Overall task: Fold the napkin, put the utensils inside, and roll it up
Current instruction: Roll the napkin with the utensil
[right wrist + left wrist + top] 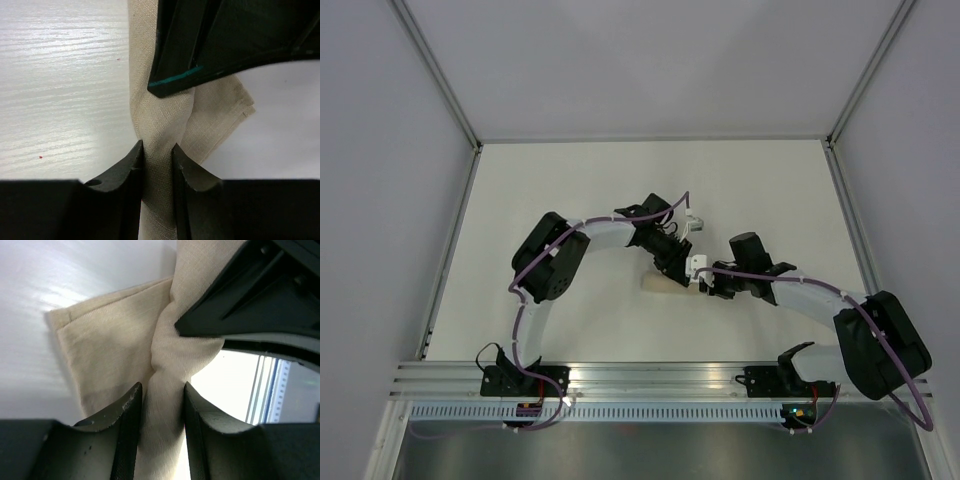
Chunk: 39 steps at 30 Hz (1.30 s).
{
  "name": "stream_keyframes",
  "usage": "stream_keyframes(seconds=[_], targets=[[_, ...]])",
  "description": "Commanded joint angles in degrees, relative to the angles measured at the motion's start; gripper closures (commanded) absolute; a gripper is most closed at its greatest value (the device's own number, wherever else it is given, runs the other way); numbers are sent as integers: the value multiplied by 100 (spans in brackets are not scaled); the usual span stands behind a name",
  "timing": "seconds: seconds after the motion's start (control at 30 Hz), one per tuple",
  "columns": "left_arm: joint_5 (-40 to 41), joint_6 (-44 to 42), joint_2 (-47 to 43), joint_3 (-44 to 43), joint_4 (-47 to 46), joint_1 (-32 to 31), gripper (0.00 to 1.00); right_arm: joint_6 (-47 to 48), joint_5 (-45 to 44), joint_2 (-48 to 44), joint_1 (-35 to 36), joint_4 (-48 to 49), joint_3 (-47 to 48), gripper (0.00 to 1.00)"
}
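Note:
The beige napkin point(663, 284) lies rolled into a narrow bundle at the table's middle, and both grippers meet over its right end. In the left wrist view the roll point(165, 360) runs between the fingers of my left gripper point(163, 390), which stands open around it, with a thin slit of light beside the right finger. A flat folded corner point(105, 340) spreads out to the left. My right gripper point(158, 150) is shut on the twisted cloth point(160, 115), both pads pressing it. The other arm's dark fingers point(215, 40) hang just above. The utensils are hidden.
The white table point(570, 200) is boxed in by grey walls at the back and on both sides. An aluminium rail point(650, 375) with both arm bases runs along the near edge. Purple cables point(535, 265) trail along the arms.

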<state>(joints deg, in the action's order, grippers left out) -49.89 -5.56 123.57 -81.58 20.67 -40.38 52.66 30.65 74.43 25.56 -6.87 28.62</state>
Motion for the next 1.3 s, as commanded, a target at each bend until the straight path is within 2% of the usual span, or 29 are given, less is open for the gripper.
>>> stream_keyframes(seconds=[0.0,0.2,0.33,0.57,0.67,0.73,0.87,1.0,1.27], targets=[[533,310,-675,344,-765,232,57,235,485,238,-165,-692,266,68],[743,714,-1325,1170,-1758,408,56,376,784,642,-429,-1174,687,69],[1348,916,-1905,1758,-2627,417,56,525,1082,1186,-657,-1641,1118,68],[2588,970,-3310,3288,-4542,399,56,886,1408,2224,-904,-2739,2181,68],[3132,619,-3724,3718,-4817,225,56,1000,1461,2654,-991,-3134,2568,69],[3695,66,-3866,3921,-4861,40,56,1070,1540,2979,-1044,-3354,2779,68],[4521,-646,-3990,4176,-5063,-600,54,1211,1645,3489,-1123,-4012,3411,69],[5320,-1541,-3806,4177,-5143,-1164,51,1404,1777,4061,-1194,-4603,3940,68],[5709,-2896,-2681,3764,-5195,-2026,46,1352,1760,4509,-1247,-4920,4397,69]])
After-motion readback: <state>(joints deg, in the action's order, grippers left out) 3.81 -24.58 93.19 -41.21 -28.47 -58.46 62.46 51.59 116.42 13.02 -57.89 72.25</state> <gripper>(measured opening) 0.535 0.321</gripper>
